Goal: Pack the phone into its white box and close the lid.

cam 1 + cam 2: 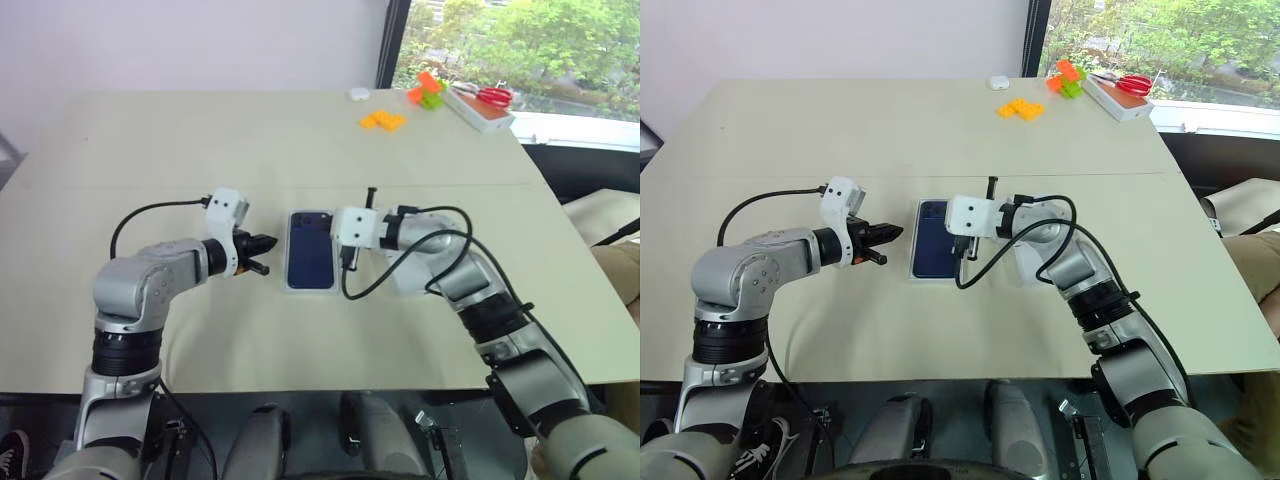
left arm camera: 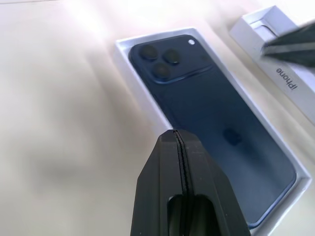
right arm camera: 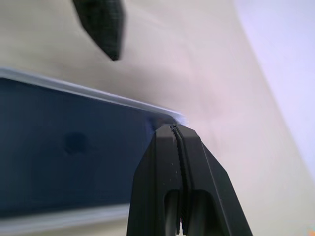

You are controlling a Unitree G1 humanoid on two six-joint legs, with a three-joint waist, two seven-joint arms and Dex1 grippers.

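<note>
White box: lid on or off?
Off. The white box sits open with the phone lying in it, camera side up; the lid lies apart beside it on the table.

"iPhone" runs along the side wall of the lid [image 2: 283, 73] (grey letters on white).

A broad, pale beige rectangular table [image 1: 250, 140] takes up most of the scene, a faint seam running across its top. Behind it stands a plain, light lavender-white wall [image 1: 200, 40]. At the far right, a dark-framed window [image 1: 500, 40] shows sunlit green trees, with a white sill [image 1: 585, 128] beneath.
</note>
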